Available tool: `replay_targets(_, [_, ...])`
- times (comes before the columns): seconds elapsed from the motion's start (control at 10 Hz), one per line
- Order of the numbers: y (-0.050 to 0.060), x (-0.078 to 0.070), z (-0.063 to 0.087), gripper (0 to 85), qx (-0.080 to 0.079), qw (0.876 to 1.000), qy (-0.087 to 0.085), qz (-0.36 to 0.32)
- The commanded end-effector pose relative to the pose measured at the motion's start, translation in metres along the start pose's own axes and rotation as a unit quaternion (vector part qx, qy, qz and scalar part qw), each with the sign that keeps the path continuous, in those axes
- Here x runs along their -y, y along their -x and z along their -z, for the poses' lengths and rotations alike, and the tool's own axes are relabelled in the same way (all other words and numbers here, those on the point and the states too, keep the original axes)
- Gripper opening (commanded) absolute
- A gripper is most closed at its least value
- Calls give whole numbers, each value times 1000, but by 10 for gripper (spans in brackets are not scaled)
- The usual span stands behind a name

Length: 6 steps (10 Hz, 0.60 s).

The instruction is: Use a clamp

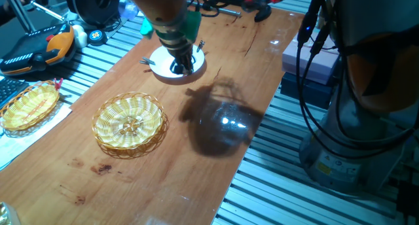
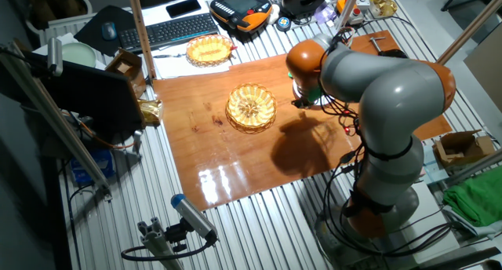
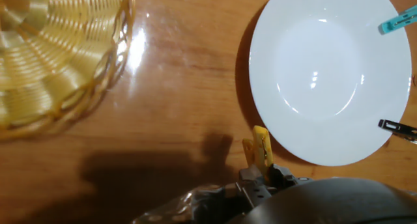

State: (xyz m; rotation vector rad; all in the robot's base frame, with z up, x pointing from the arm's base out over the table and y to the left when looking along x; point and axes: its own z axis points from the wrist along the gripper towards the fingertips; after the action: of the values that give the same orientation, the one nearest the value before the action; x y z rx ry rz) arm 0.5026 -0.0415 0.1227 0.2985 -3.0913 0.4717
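The clamp [image 3: 260,148] is a small yellow peg-like clip. In the hand view it sticks out from between my fingers, just off the left rim of a white plate [image 3: 329,74]. My gripper [image 3: 264,175] is shut on it. In one fixed view my gripper [image 1: 182,63] hangs low over the plate [image 1: 161,70] at the far end of the wooden table; the clamp is too small to make out there. The round wicker basket [image 1: 129,122] stands nearer, to the left of the gripper [image 3: 52,48].
A teal clip [image 3: 397,21] and a small black clip [image 3: 397,127] lie at the plate's right rim. A dark fork-like item [image 1: 145,61] lies beside the plate. An oval wicker basket [image 1: 29,106] sits off the table's left edge. Cables and tools crowd the far end.
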Motion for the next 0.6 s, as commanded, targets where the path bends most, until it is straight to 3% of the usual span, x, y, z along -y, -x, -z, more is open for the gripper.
replay_targets(0.0, [2,1,0,7,-3,1000,4,-8])
replay_targets(0.5, [12,10,3,7,-16,999,14,-47])
